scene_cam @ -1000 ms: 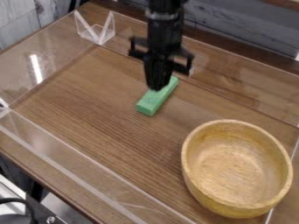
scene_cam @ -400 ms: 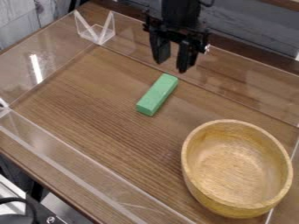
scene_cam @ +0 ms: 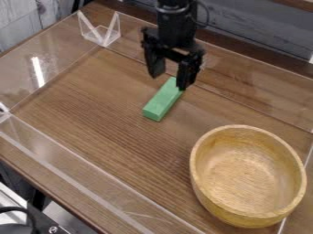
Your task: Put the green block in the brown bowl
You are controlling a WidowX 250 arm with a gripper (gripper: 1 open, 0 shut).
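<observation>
The fingers (scene_cam: 171, 73) stand apart at the far end of the green block (scene_cam: 164, 100), probably to straddle it for a grip; it lies on the counter (scene_cam: 91, 128), reaching nearer the camera. Beyond it, nearer still, the brown bowl (scene_cam: 248, 176) sits upright, mouth up, ready to receive it.

Tabletop robot workspace, possibly a lab
A black robot arm (scene_cam: 174, 18) reaches over a brown wood-look tabletop (scene_cam: 91, 110) with a pale edge strip, and dark cables (scene_cam: 27, 212) run at the lower left corner. Clear plastic pieces (scene_cam: 101, 29) stand at the table's border. The view takes in little beyond the tabletop, so the kind of room cannot be told for certain.
</observation>
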